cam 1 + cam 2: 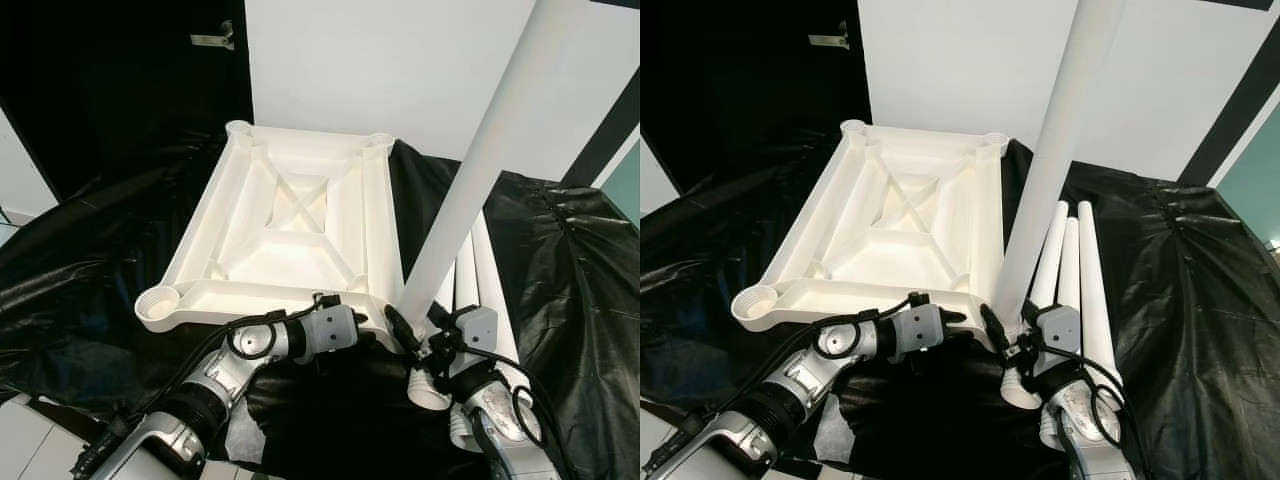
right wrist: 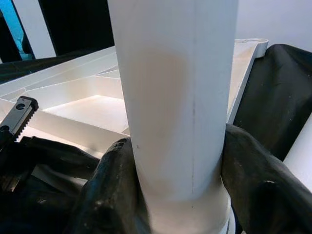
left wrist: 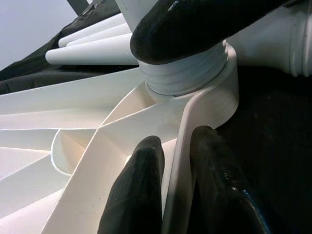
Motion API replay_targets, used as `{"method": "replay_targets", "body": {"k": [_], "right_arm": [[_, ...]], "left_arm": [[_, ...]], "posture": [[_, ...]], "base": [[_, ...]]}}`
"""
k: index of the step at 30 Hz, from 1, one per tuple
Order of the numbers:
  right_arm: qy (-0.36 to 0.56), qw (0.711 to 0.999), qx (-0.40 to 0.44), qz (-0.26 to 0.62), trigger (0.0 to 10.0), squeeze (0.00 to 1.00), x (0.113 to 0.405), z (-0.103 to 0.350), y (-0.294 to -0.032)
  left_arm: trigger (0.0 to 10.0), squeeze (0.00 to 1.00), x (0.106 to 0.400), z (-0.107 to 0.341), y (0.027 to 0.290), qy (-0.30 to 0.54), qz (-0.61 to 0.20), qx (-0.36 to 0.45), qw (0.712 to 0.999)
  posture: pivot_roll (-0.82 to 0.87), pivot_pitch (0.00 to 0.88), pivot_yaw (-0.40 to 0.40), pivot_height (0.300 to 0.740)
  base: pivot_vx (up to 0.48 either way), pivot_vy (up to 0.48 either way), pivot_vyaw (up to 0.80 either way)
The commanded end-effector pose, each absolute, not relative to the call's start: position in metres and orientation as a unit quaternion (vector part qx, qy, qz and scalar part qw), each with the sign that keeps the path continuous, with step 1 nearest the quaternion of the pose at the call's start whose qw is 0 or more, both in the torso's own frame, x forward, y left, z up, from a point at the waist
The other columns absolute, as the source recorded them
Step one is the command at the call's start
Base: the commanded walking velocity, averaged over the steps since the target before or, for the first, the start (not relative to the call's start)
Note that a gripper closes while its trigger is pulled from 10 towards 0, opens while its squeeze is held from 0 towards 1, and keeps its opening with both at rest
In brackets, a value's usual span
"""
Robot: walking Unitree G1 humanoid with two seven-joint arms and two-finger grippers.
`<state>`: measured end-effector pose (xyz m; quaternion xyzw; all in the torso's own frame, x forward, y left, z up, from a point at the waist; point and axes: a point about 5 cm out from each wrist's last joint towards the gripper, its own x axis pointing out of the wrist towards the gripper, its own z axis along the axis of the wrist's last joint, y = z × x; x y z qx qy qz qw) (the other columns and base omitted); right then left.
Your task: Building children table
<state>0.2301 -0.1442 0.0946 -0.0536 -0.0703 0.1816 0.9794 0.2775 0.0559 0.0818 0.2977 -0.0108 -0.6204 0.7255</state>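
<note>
A white plastic table top (image 1: 290,215) lies upside down on black sheeting, ribs up, with round leg sockets at its corners. A long white leg (image 1: 480,165) stands upright in the near right socket (image 3: 195,83). My right gripper (image 1: 412,335) is shut on the leg's base, its fingers (image 2: 112,185) clasping both sides. My left gripper (image 1: 368,322) is shut on the table top's near rim (image 3: 178,161) just beside that socket. Three more white legs (image 1: 1070,270) lie side by side to the right of the table top.
Black plastic sheeting (image 1: 570,270) covers the floor all around. A white wall (image 1: 400,60) stands behind, with a dark doorway (image 1: 120,80) at the back left. The near left socket (image 1: 160,302) stands empty.
</note>
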Motion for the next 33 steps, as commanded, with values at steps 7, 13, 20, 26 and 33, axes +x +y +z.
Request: {"method": "replay_targets", "body": {"k": [7, 13, 20, 26, 33], "right_arm": [[-0.028, 0.978, -0.082, 0.19, 10.0, 0.0, 0.241, 0.089, -0.175], [-0.03, 0.968, -0.087, 0.235, 10.0, 0.0, 0.25, 0.101, -0.178], [0.015, 0.936, -0.08, 0.342, 4.4, 0.0, 0.25, 0.1, -0.178], [0.037, 0.908, -0.074, 0.41, 0.0, 0.0, 0.247, 0.103, -0.185], [0.037, 0.915, -0.06, 0.398, 0.0, 0.0, 0.248, 0.103, -0.187]], "left_arm": [[10.0, 0.0, 0.256, 0.05, 0.056, 0.06, -0.684, 0.314, 0.656], [10.0, 0.0, 0.255, 0.049, 0.052, 0.057, -0.685, 0.311, 0.657], [10.0, 0.0, 0.255, 0.05, 0.054, 0.056, -0.685, 0.312, 0.656], [10.0, 0.0, 0.256, 0.05, 0.058, 0.058, -0.683, 0.314, 0.657], [10.0, 0.0, 0.254, 0.05, 0.056, 0.056, -0.685, 0.311, 0.657]], "posture": [[0.22, 0.0, -0.087, 0.74], [0.21, 0.0, -0.085, 0.74], [0.22, 0.0, -0.083, 0.74], [0.22, 0.0, -0.083, 0.74], [0.23, 0.0, -0.091, 0.74]], "base": [[0.0, 0.0, 0.0], [0.0, 0.0, 0.0], [0.0, 0.0, 0.0], [0.0, 0.0, 0.0], [0.0, 0.0, 0.0]]}}
